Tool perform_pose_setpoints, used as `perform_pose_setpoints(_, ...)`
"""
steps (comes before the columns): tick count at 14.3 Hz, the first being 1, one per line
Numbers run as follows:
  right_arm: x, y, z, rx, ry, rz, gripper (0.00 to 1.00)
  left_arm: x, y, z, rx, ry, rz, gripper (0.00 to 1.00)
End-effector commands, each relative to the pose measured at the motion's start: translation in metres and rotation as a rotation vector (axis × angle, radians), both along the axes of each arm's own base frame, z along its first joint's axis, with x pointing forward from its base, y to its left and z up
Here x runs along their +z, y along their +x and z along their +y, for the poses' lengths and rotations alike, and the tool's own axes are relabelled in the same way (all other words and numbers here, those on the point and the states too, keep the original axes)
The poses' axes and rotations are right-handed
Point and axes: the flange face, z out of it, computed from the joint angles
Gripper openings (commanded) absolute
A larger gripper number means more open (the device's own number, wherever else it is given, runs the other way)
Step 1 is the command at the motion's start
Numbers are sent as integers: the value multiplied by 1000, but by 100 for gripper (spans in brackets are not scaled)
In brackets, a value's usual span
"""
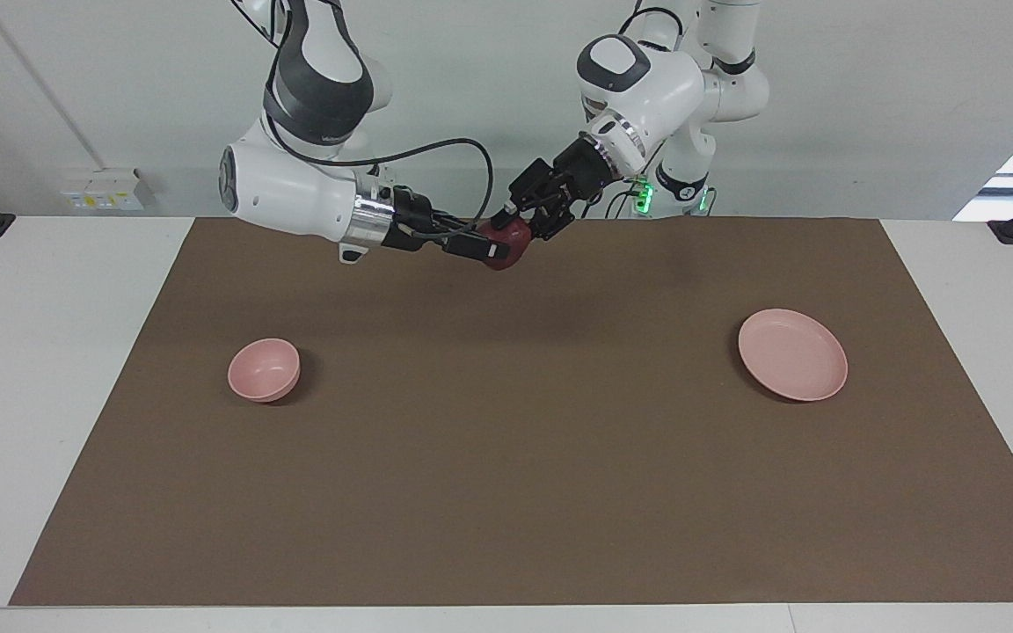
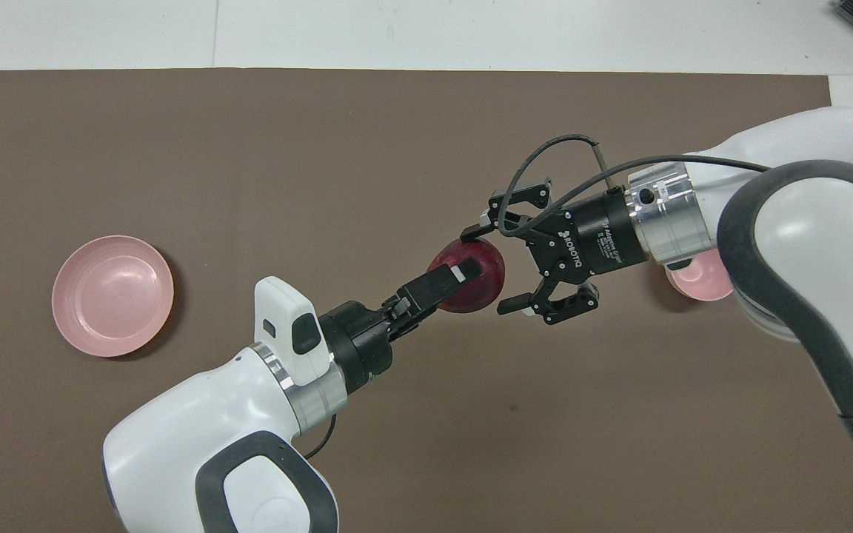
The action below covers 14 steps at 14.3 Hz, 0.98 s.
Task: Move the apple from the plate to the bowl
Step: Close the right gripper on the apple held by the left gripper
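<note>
The dark red apple [image 1: 511, 250] [image 2: 482, 285] hangs in the air over the middle of the mat, close to the robots. My left gripper [image 1: 511, 232] [image 2: 465, 275] is shut on it. My right gripper [image 1: 482, 250] [image 2: 493, 268] is open, with one finger on each side of the apple; I cannot tell if they touch it. The flat pink plate [image 1: 792, 354] [image 2: 112, 295] lies empty toward the left arm's end. The small pink bowl [image 1: 264, 369] stands empty toward the right arm's end; in the overhead view the bowl [image 2: 697, 281] is mostly hidden under my right arm.
A brown mat [image 1: 506, 457] covers most of the white table [image 1: 49, 352]. A black cable loops off the right wrist [image 1: 462, 167]. A wall socket [image 1: 102, 189] sits past the table's edge near the right arm's base.
</note>
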Motion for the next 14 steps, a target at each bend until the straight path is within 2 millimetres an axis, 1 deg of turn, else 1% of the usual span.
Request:
perform_pose_setpoints(1,3,1,-1,-23,11,17,100,9,-1,0,23,-10,-13,0)
perform_pose_setpoints(6,1,2,-4,-24,-10,9,100,10,-1,1,23,-9,-15,0)
perform_pose_setpoints(11,-1,6,-15,-36,-30,5,100,11,-1,0,22,-8,-19,0)
perform_pose_setpoints(13,0,6,-14,-38,-31,1,100,11,-1,0,22,-8,-19,0)
perform_pose_setpoints(14,-1,5,-10,-34,-30,0,86,11,-1,0,22,-8,-19,0)
